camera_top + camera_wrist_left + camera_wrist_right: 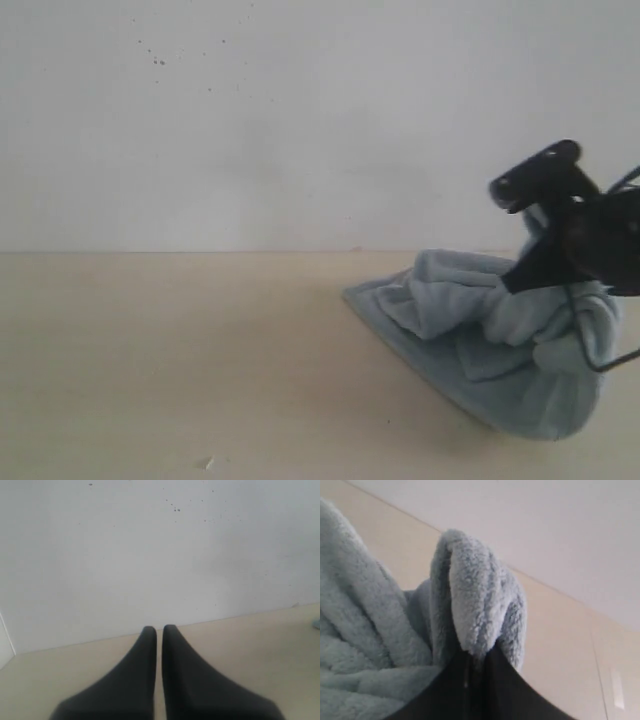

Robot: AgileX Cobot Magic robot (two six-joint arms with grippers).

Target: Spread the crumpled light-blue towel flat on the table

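Right wrist view: right fingers (pixel 476 662) are clamped on a raised fold of the towel (pixel 470 600), w/ the pinch right at the tips. Left fingers (pixel 159 631) are pressed together w/ nothing btwn them, over bare table (pixel 260 645), well apart from the cloth.

In the exterior view the towel sits bunched in a heap on the table's right side. Its base rests on the surface and its top is held up in your grip.

Expect it to be soft, floppy and light. The fluffy pile prob. gives decent friction, so slip looks unlikely, but it'll sag & drag. A fold grip likely lifts several layers at once. Better hold, imo: a hemmed edge or corner, one layer only.

Hard to make out: no corner, hem or label shows at your grip. The heap's right side is partly covered by the arm. Can't tell if you've got an edge or a mid-cloth fold.
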